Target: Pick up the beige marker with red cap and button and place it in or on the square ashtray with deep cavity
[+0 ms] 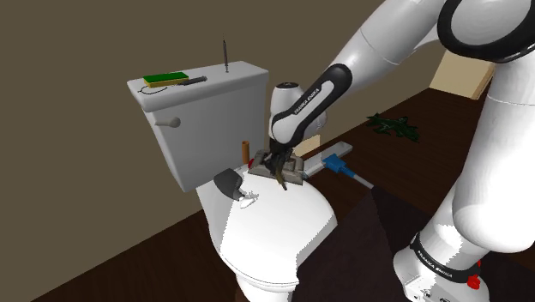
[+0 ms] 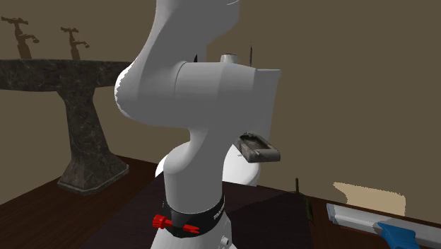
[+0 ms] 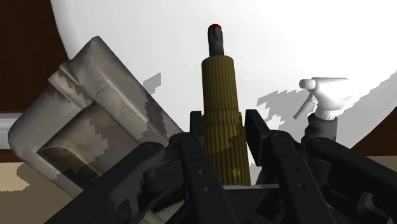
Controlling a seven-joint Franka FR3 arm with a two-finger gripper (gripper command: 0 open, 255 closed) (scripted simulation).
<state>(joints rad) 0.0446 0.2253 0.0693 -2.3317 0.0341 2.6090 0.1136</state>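
1. Gripper state. We find the all-black two-finger gripper (image 3: pixel 224 130) closed on the olive-beige marker with a ribbed barrel and a red end (image 3: pixel 220 95). Both fingers (image 3: pixel 194 130) press against the barrel from opposite sides. The barrel runs straight out past the fingertips, narrows to a dark neck and finishes in the red end.

2. Marker position. In the shoulder view the gripper (image 1: pixel 279 165) points down, and the marker (image 1: pixel 282 182) hangs from it over the closed white toilet lid (image 1: pixel 283 227). We cannot tell whether the red end touches the lid.

3. Ashtray position. The square grey ashtray with a deep, mottled cavity (image 3: pixel 76 127) rests on the lid just beside the gripper, next to one finger. The marker's end lies over bare lid alongside the ashtray wall, not over the cavity. In the shoulder view the ashtray (image 1: pixel 297 172) sits directly behind the fingers.

4. Other items. A dark spray bottle with a white nozzle (image 3: pixel 321 95) lies on the lid on the opposite side of the gripper from the ashtray, a little farther off. In the shoulder view the bottle (image 1: pixel 230 183) is near the white toilet tank (image 1: pixel 206 116), which stands beyond the gripper.
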